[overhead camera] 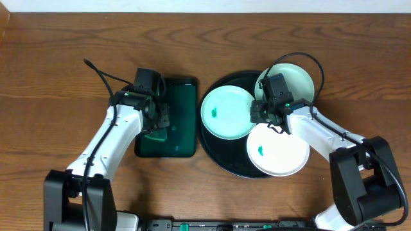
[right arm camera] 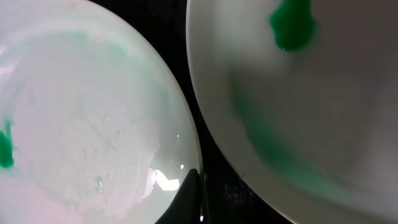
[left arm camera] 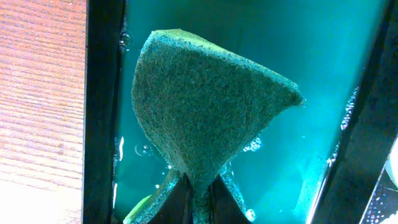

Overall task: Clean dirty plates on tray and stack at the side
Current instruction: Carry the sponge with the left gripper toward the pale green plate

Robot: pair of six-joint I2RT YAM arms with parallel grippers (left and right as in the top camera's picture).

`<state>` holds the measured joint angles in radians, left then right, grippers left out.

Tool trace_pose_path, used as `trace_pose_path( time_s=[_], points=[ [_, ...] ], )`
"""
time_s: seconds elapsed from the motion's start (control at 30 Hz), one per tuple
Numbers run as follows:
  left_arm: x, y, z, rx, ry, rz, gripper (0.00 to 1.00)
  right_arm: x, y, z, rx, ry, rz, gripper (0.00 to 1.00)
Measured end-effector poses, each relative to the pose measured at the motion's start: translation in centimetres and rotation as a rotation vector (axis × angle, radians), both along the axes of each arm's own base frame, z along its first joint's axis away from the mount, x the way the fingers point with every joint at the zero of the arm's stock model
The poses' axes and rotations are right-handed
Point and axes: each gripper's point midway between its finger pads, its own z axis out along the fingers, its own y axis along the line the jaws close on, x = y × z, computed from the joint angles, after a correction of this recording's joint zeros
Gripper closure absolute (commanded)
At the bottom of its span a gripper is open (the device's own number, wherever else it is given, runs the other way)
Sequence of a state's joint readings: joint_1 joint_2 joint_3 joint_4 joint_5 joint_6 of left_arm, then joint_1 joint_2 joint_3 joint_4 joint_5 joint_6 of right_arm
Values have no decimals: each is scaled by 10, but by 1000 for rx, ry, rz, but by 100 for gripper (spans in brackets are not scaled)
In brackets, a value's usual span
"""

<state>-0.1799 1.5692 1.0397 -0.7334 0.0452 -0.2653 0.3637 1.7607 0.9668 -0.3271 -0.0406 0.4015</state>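
Saw left gripper (left arm camera: pixel 199 190) pinched tight on a green scrub pad (left arm camera: pixel 205 106), held low over the water in the green tray (overhead camera: pixel 183 96). Found right gripper (overhead camera: pixel 260 115) pressed together at the rim of the left plate (overhead camera: pixel 225 112), in the gap beside the far plate; could not confirm an actual hold on that rim from the wrist view. Counted left plate, near plate and far plate (overhead camera: pixel 295 80) all on the black tray (overhead camera: pixel 223 154), none stacked at the side yet. Spotted green smears on left and near plates; far plate partly hidden under the right arm. Judged step in hand as wetting the pad before the first wipe. Needed to lift pad clear of the green tray's wall, shed drips, then scrub straight across the left plate's smear while pinning that rim against sliding on the glossy black. Flagged crowding: plates packed close, near plate out at the tray's edge, right arm across the far plate. Marked table (overhead camera: pixel 64 64) beside the trays as likely stacking spot.
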Motion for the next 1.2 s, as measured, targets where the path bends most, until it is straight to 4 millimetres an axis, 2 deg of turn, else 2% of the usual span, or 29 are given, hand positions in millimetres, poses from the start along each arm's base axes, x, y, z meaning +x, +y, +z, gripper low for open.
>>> trace_pose_path(
  time_s=[0.77,0.9,1.0,1.2],
  points=[
    [1,0,0,0,-3,0,93,0,0,0,0,0,0,99],
    [-5,2,2,12,23,2,93,0,0,0,0,-1,0,99],
    [0,2,17,18,18,3,93,0,0,0,0,-1,0,99],
    [37,-3,67,0,-117,7,93,0,0,0,0,-1,0,99]
  ],
)
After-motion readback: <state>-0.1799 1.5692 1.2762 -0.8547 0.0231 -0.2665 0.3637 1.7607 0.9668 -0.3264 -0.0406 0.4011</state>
